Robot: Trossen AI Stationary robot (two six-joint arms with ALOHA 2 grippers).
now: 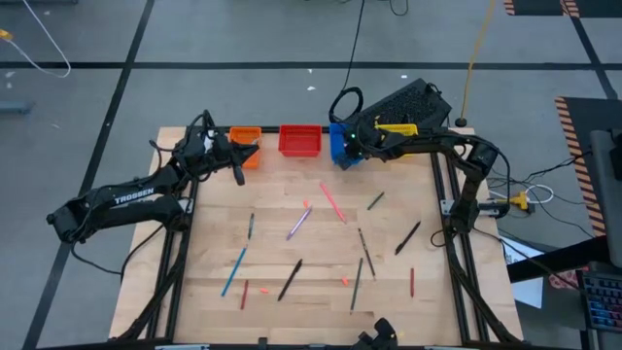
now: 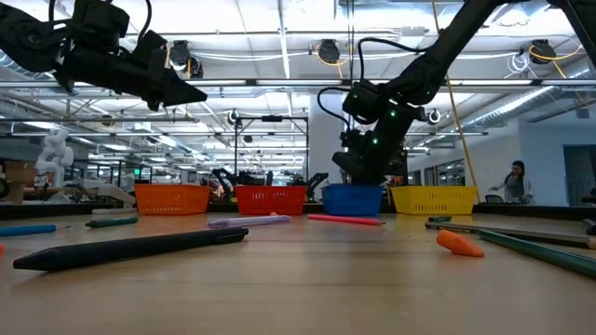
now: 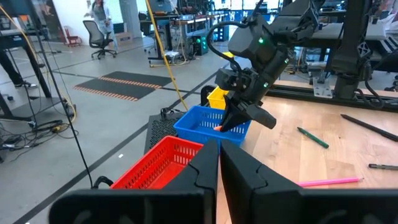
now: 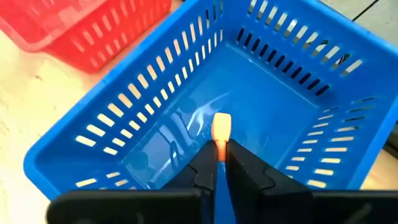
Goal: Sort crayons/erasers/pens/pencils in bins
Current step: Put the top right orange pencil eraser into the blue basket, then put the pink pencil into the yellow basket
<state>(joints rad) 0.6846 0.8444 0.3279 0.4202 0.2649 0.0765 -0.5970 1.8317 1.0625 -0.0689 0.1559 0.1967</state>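
While a small orange-pink eraser [image 4: 221,129] sits pinched between the pressed-in jaws of the right gripper [image 4: 221,163], it hangs inside the blue bin [image 4: 87,158], above that bin's floor and not touching it as far as the right wrist view shows. The left wrist view shows the same gripper with its tip dipped into the blue bin's open top and a speck of orange at the tip. This bin stands in a row at the far edge of the wooden worktop [image 1: 321,277], with the red bin [image 1: 299,140] beside it on one side, the orange bin [image 1: 245,144] beyond that, and the yellow bin [image 2: 434,199] on its other side, mostly hidden under the right arm from above. Another eraser [image 2: 458,243] lies loose on the worktop near the low camera. Scattered over the boards are sticks: a pink one [image 1: 333,202], a purple one [image 1: 297,224], a light blue one [image 1: 233,270], several dark ones and two short red crayons [image 1: 411,282]. Over the orange bin hovers the left gripper [image 1: 239,167], jaws pressed together and holding nothing.
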